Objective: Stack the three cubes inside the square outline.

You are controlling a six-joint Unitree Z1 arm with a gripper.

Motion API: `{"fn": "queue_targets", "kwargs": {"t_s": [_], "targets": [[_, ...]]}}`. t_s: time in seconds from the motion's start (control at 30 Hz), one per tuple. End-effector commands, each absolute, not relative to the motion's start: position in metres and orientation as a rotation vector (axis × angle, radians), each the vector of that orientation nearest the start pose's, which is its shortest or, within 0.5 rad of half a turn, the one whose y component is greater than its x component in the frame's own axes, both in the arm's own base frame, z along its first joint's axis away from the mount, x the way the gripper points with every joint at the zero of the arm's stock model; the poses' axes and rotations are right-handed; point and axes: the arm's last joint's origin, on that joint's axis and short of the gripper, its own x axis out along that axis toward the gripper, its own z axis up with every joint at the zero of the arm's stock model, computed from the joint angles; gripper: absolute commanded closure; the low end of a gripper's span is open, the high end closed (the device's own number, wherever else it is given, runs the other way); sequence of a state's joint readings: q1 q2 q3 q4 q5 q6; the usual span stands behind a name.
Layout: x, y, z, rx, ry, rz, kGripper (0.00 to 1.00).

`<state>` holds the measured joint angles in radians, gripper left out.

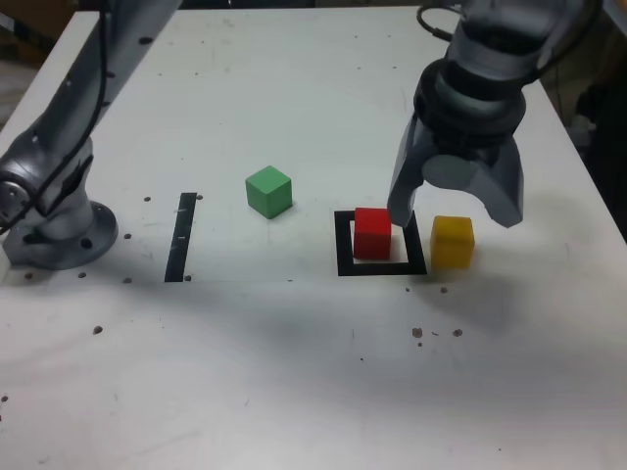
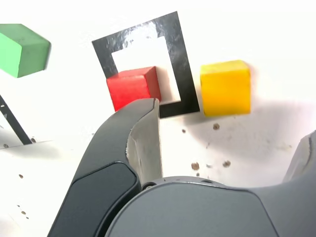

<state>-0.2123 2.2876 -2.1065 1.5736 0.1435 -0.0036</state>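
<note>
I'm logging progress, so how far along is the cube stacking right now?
Done: the red cube sits inside the square outline. In hand: nothing; the gripper hangs open above the yellow cube. Left: stacking yellow and the green cube.

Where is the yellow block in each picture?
Exterior view: the yellow cube sits on the table just outside the square outline, on the exterior view's right of it, below the open gripper.
Wrist view: the yellow cube lies just outside the outline's black border, on the far side from the green cube.
Shared landmark: the red cube inside the outline.
</note>
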Motion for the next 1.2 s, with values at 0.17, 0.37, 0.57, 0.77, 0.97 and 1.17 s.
{"fn": "queue_targets", "kwargs": {"t_s": [0.17,0.37,0.57,0.77,0.97,1.17], "targets": [[0.434,-0.08,0.25,0.306,1.757,-0.044,0.1],[0.439,-0.079,0.238,0.293,1.784,-0.05,0.16],[0.444,-0.079,0.226,0.284,1.797,-0.063,0.23],[0.447,-0.077,0.221,0.285,1.789,-0.057,0.35],[0.451,-0.07,0.215,0.277,1.794,-0.046,0.36],[0.457,-0.066,0.206,0.264,1.791,-0.056,0.37]]}}
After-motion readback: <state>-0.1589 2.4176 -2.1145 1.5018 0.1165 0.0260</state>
